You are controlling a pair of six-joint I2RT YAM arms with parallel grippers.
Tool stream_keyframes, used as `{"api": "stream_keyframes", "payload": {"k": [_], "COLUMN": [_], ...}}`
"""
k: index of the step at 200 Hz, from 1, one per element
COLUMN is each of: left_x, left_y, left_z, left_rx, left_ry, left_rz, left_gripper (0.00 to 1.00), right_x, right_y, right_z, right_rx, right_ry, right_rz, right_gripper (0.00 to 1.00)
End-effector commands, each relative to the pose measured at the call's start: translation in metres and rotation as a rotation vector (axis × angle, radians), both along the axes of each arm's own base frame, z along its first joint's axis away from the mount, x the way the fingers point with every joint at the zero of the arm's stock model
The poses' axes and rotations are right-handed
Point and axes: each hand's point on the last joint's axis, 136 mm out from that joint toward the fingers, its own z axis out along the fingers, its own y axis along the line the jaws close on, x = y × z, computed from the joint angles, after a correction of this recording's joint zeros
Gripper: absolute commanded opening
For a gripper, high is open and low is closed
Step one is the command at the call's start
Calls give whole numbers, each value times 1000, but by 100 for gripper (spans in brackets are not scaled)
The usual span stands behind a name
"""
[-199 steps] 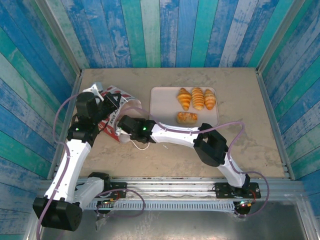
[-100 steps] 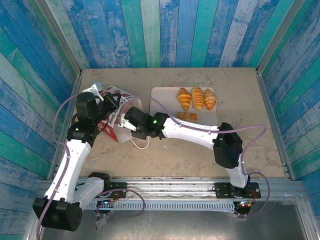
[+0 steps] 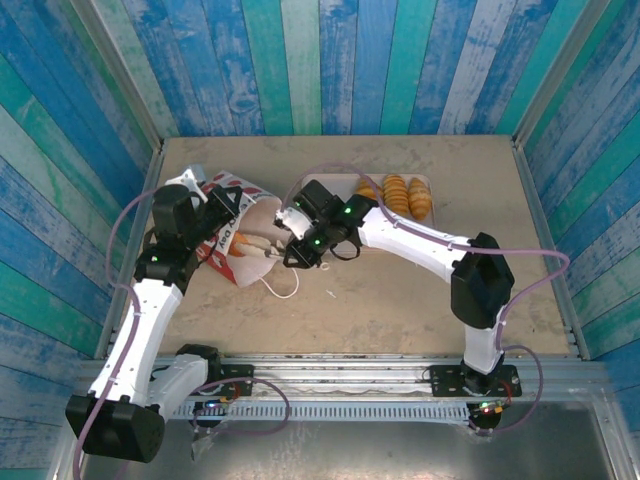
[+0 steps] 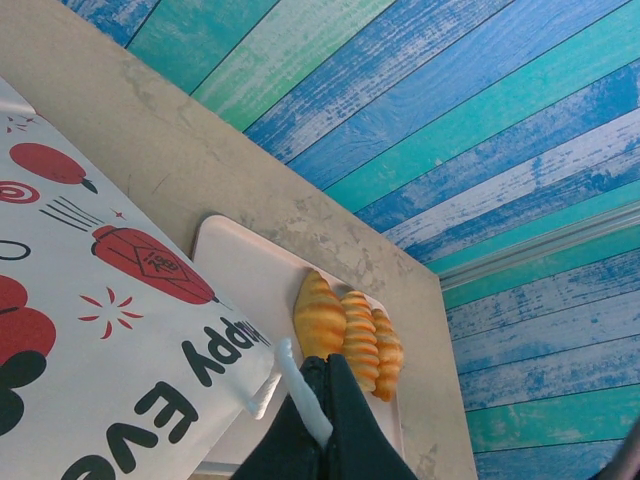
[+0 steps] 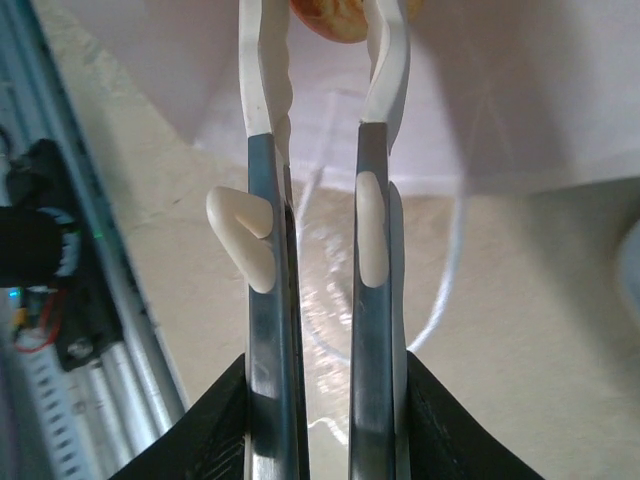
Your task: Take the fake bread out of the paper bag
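Fake bread still inside paper bag
My left gripper pinches its cord to steady it; right gripper reaches for one piece.

This is a robot lab test cell, plain as day: left arm and right arm are bolted to a metal rail at the table's near edge, with purple cables looping loose. Blue-and-teal painted plank panels box in the beige tabletop like a stage set, with fake bread as the prop
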Motion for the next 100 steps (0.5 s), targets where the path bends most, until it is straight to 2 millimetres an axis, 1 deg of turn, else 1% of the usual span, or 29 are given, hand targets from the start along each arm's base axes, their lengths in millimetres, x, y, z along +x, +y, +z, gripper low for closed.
{"api": "stream_keyframes", "payload": {"k": [1, 12, 32, 53, 82, 100], "left_x": [-1, -1, -1, -1, -1, -1], "left_y": [-2, -2, -2, -3, -4, -8], "left_z": [4, 4, 4, 2, 0, 0], "left_rx": [-8, -9, -14, -20, -22, -24], "left_ry": [-25, -24, -23, -21, -20, -21], "left_rz": [-7, -6, -6, -9, -19, -41], "left_gripper": [0, 0, 0, 0, 0, 0], "right_x": [-27, -28, -21, -13, -2, 4], "right_y": [7, 6, 1, -8, -23, -31], "right_z": [15, 13, 5, -7, -28, -35], "right_rx": [103, 110, 93, 75, 12, -21], "right_ry": [214, 276, 337, 414, 427, 401], "right_rz": [35, 18, -56, -130, -230, -269], "right_gripper": [36, 37, 39, 39, 42, 44]}}
